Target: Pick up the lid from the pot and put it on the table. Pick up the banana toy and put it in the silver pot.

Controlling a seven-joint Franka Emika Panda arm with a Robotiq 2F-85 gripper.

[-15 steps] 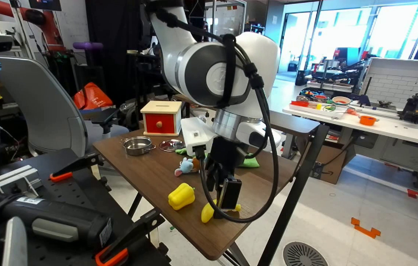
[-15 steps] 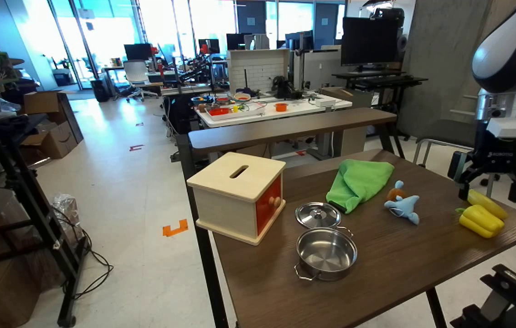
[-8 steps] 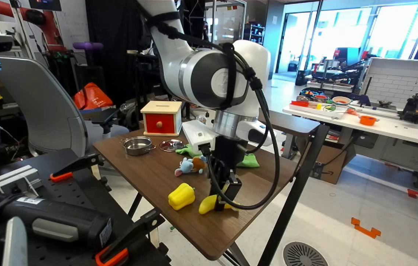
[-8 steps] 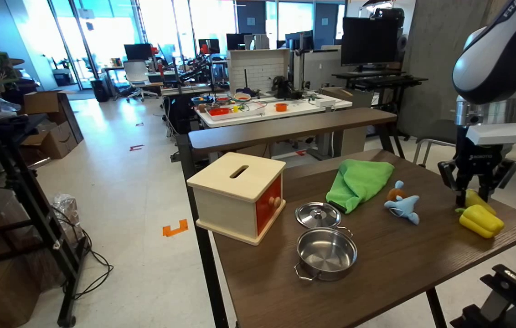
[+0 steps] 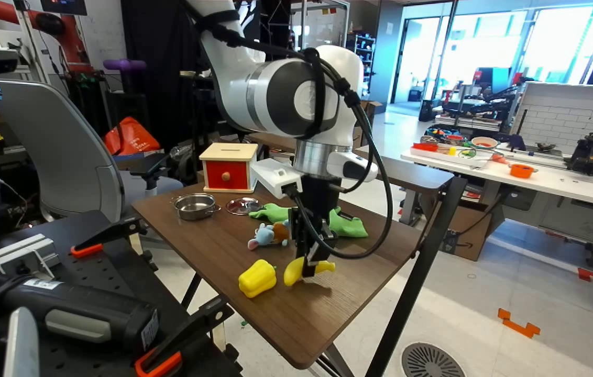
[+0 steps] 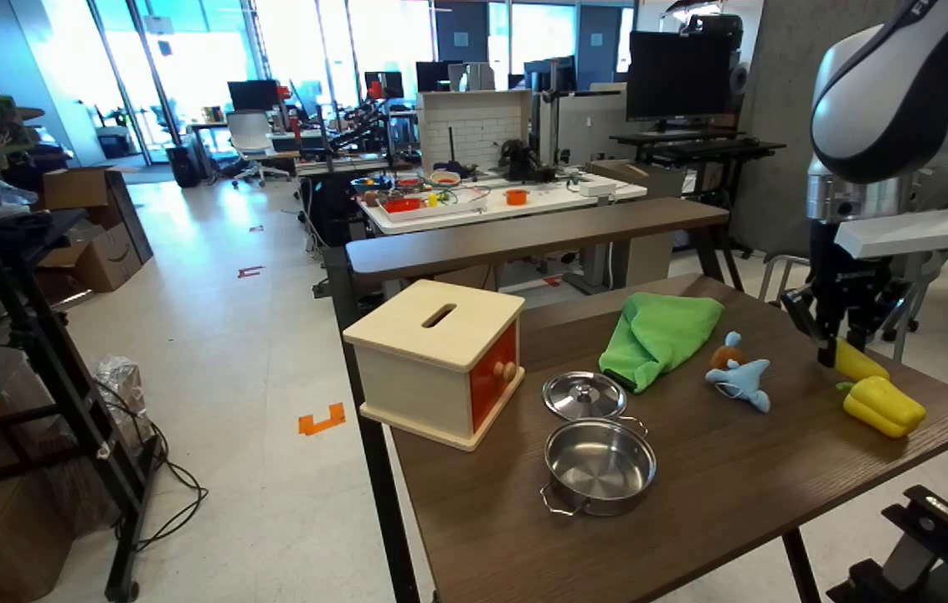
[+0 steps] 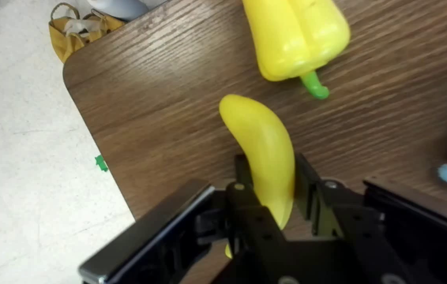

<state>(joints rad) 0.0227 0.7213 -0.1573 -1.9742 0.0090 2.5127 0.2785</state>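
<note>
Firstly, nearest at the left in an exterior view, a dark bench (image 5: pixel 87 275) carries two black clamps (image 5: pixel 108 235). After it comes the near end of the brown table (image 5: pixel 288 335), and on this end lies a yellow pepper (image 5: pixel 257 278). Just to the right of the pepper is the banana (image 7: pixel 263 142), and the claw (image 7: pixel 273 169) holds it: the wrist view shows how the two fingers (image 7: pixel 306 183) press the banana from both sides. A shadow falls on the wood below, but whether the banana touches the table, I cannot tell. Somewhat farther lie a small blue and brown soft toy (image 5: pixel 268 234) and a green cloth (image 5: pixel 349 226), which is partly hidden behind the claw. At the far left part of the table stands the silver pot (image 5: pixel 195 211), upright. The lid (image 5: pixel 243 206) rests flat on the table just to the right of the pot, with its knob up. Behind these two stands a wooden box (image 5: pixel 229 170) with a red drawer. A grey chair (image 5: pixel 61 146) is to the left, and farthest at the right a white desk (image 5: pixel 542 180) carries small things.
</note>
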